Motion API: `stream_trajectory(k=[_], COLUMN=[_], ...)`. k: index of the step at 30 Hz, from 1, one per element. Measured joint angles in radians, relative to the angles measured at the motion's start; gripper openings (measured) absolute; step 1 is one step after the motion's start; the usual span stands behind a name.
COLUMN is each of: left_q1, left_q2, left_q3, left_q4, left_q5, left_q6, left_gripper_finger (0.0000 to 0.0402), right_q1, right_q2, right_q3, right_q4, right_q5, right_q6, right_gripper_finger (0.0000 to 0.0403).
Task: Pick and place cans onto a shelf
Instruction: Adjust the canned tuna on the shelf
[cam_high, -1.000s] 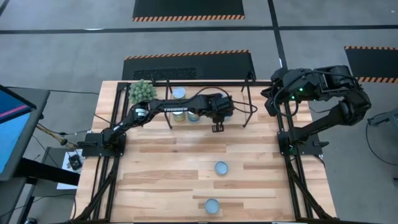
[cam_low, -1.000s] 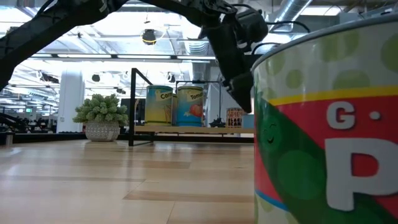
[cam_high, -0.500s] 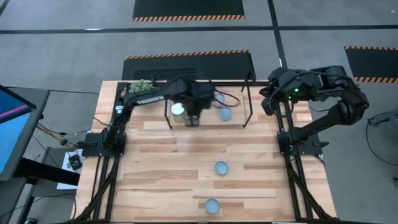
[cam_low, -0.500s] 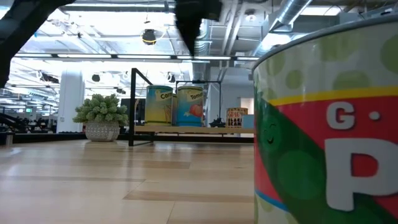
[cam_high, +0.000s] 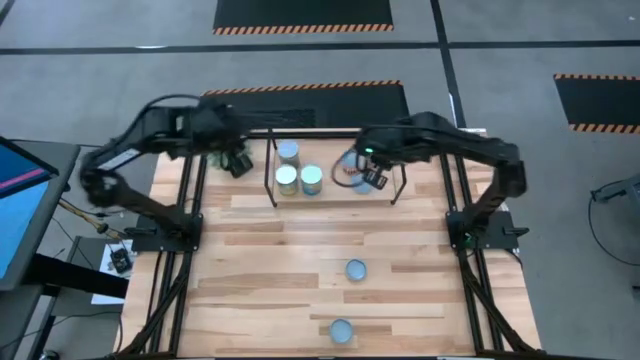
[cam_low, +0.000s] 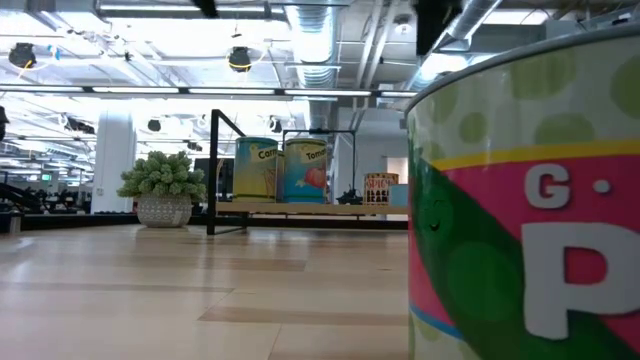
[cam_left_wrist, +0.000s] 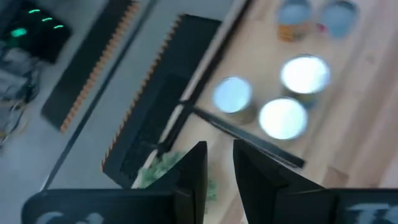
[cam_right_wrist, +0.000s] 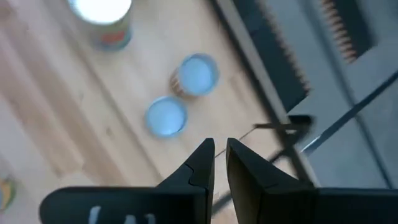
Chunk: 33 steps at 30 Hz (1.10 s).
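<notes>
I've got the left gripper (cam_high: 238, 160) up at the back-left corner of the table (cam_high: 270, 270), over the plant (cam_low: 162, 175), just left of the shelf (cam_high: 268, 180). Its fingers (cam_left_wrist: 194, 168) stand nearly together with a thin gap, nothing between them. The right gripper (cam_high: 372, 176) is over the right part of the shelf, arm reaching in from the right; its fingers (cam_right_wrist: 202, 163) are likewise almost closed with a narrow slit, holding nothing. Three cans (cam_high: 300, 172) sit clustered at the shelf's left end: one at the back, two side by side in front of it. The right wrist view shows two more cans (cam_right_wrist: 183, 93) below that gripper, close together, on wood. In the high view the arm mostly hides them. Two further cans stand loose on the open table, well apart from the shelf: one mid-table (cam_high: 355, 269), one near the front edge (cam_high: 341, 331). The low view is half filled by one can (cam_low: 520, 200) right at the lens.
</notes>
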Motion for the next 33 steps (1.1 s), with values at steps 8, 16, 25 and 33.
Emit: stream_trajectory(k=[8, 16, 25, 33], left_q1=[0.0, 0.0, 0.0, 0.0], left_q2=[-0.305, -0.396, -0.368, -0.355], left_q3=[-0.44, -0.649, -0.657, -0.657], left_q4=[0.241, 0.474, 0.574, 0.616], left_q5=[-0.09, -0.073, -0.073, -0.074], left_q6=[-0.107, -0.115, -0.081, -0.06], left_gripper_finger=[0.0068, 0.0068, 0.0068, 0.0068], right_q1=[-0.13, -0.187, -0.203, -0.214], right_q2=[0.171, 0.294, 0.323, 0.179], right_q3=[0.0, 0.001, -0.095, -0.405], right_q4=[0.004, 0.052, 0.163, 0.351], right_q5=[-0.201, -0.385, -0.437, -0.431], right_q6=[-0.167, -0.315, -0.363, -0.364], right_gripper_finger=[0.0065, 0.0065, 0.0065, 0.0065])
